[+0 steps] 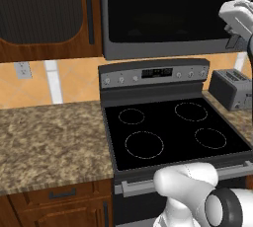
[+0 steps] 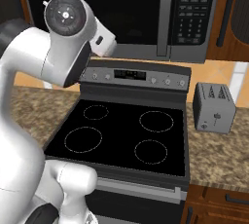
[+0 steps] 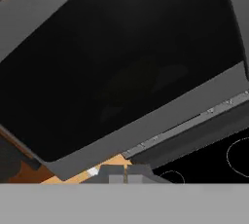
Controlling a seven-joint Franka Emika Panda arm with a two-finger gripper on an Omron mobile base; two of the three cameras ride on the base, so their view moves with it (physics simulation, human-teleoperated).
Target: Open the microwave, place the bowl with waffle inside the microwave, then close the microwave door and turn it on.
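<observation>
The microwave (image 1: pixel 173 14) hangs above the stove, and its glossy black door (image 2: pixel 116 9) is closed. The door's vertical grey handle (image 2: pixel 164 13) stands just left of the keypad (image 2: pixel 193 9). My gripper (image 3: pixel 119 177) is shut with nothing between its fingertips. It points at the door glass (image 3: pixel 116 67) from close by, low in front of the panel. The white hand (image 1: pixel 236 16) is raised before the microwave's right part. From the other side, the hand (image 2: pixel 103 40) sits near the door's bottom edge. The bowl with waffle is out of view.
A black-topped stove (image 1: pixel 173 132) with ring marks and a knob panel (image 2: pixel 133 76) lies under the microwave. A grey toaster (image 2: pixel 214 107) stands on the granite counter (image 1: pixel 49 137) to its right. A dark wooden cabinet door (image 1: pixel 44 9) is left of the microwave.
</observation>
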